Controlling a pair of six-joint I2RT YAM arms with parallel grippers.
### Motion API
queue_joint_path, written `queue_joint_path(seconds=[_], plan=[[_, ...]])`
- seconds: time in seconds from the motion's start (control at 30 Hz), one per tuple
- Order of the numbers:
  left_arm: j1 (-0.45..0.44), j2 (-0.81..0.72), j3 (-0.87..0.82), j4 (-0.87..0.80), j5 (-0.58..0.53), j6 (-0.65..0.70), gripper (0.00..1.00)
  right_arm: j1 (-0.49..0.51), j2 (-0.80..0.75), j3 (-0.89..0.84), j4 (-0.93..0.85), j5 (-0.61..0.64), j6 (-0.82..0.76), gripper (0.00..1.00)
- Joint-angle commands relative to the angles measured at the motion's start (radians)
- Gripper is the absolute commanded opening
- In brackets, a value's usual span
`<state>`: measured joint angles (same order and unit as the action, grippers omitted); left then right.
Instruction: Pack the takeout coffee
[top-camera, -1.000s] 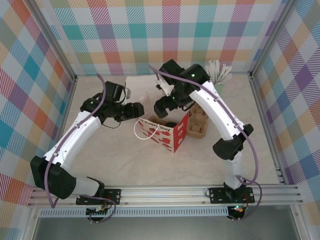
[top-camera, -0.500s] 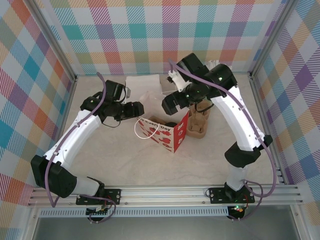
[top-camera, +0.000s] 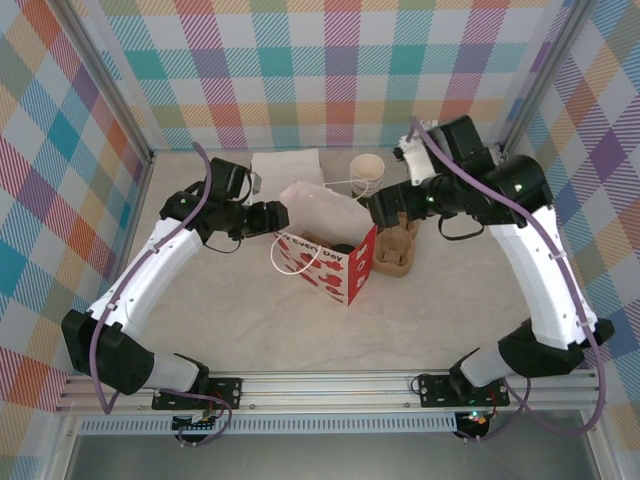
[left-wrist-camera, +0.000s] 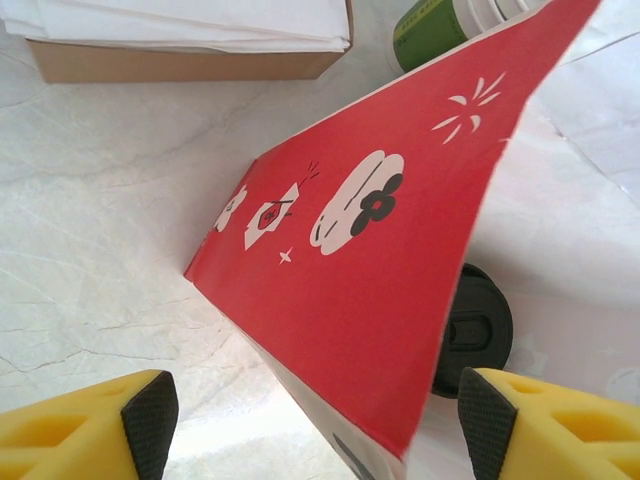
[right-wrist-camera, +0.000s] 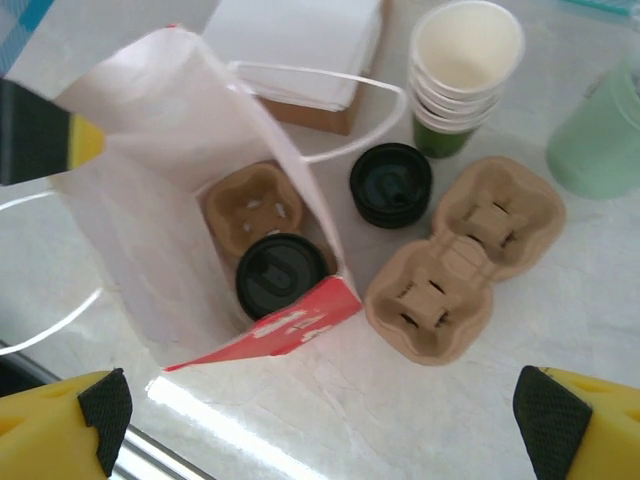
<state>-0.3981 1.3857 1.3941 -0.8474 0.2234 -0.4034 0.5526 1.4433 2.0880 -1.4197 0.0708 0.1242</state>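
The takeout coffee (right-wrist-camera: 280, 277) is set upright in a carrier (right-wrist-camera: 250, 205) inside the red bag (right-wrist-camera: 150, 230), long axis vertical, lid up. The right end effector (right-wrist-camera: 322, 405) is held wide. The left end effector (left-wrist-camera: 312, 415) is spread astride the bag's edge.

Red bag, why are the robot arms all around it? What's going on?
They're packing a coffee. The left claw stands open around one edge of the red bag. Inside the bag, a black-lidded cup sits in a brown holder. The right claw hangs open and empty above it.
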Motion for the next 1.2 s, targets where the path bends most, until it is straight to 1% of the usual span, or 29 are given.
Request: queue_joint_path(seconds=[0.0, 0.1, 0.27, 0.43, 0.6, 0.7, 0.87, 1.07, 1.17], plan=[[-0.012, -0.001, 0.043, -0.019, 0.002, 0.011, 0.77, -0.089, -0.067, -0.085, 0.074, -0.044, 0.009, 1.0], [-0.011, -0.02, 0.052, -0.007, -0.007, 0.014, 0.78, -0.186, -0.125, -0.195, 0.119, -0.074, -0.01, 1.0], [-0.011, -0.093, 0.051, 0.028, -0.051, 0.014, 0.82, -0.348, -0.195, -0.374, 0.195, -0.148, -0.02, 1.0], [-0.007, -0.168, 0.06, 0.022, -0.086, 0.018, 0.85, -0.437, -0.22, -0.497, 0.259, -0.195, -0.022, 1.0], [-0.005, -0.248, 0.038, 0.028, -0.119, 0.015, 0.87, -0.47, -0.205, -0.562, 0.307, -0.186, -0.025, 1.0], [-0.005, -0.309, -0.003, 0.039, -0.139, 0.011, 0.88, -0.473, -0.185, -0.571, 0.343, -0.167, -0.02, 0.94], [-0.005, -0.432, -0.118, 0.067, -0.203, 0.005, 0.89, -0.473, -0.105, -0.505, 0.382, -0.154, -0.012, 0.82], [-0.003, -0.559, -0.236, 0.066, -0.291, -0.019, 0.94, -0.459, 0.026, -0.422, 0.462, -0.137, 0.006, 0.73], [-0.002, -0.595, -0.272, 0.061, -0.314, -0.03, 0.96, -0.433, 0.103, -0.373, 0.519, -0.085, 0.01, 0.71]])
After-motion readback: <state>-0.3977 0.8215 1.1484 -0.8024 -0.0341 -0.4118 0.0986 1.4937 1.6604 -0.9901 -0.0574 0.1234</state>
